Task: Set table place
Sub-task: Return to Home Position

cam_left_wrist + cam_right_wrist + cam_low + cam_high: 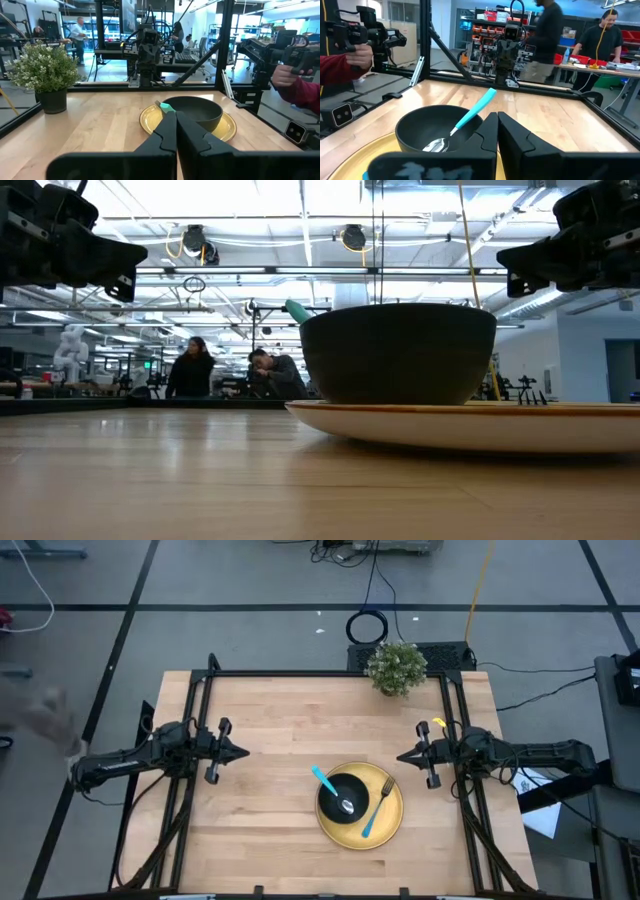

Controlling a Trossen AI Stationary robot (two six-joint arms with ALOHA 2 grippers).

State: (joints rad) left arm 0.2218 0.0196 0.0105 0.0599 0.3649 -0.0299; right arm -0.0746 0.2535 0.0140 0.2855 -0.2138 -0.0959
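From above, the arms come first. The left gripper (240, 752) hangs over the left side of the table (270, 710) and the right gripper (402, 756) over its right side, tips facing each other and well apart, with bare wood between them. Black frame rails (320, 674) border the far edge and both sides. The yellow plate (388, 823) sits right of centre, toward the near edge. The black bowl (332, 810) stands on the plate's left part. The spoon (324, 780) lies in the bowl, its turquoise handle slanting over the rim toward the far left. The fork (377, 806) lies on the plate just right of the bowl, tines toward the far edge. A potted plant (396, 667) stands at the far edge.

At table height, we see both grippers high above the wood.

In the left wrist view, that gripper's fingers (165, 135) are pressed together, holding nothing.

In the right wrist view, its fingers (520, 140) are likewise together, and the spoon's head rests on the bowl's bottom.
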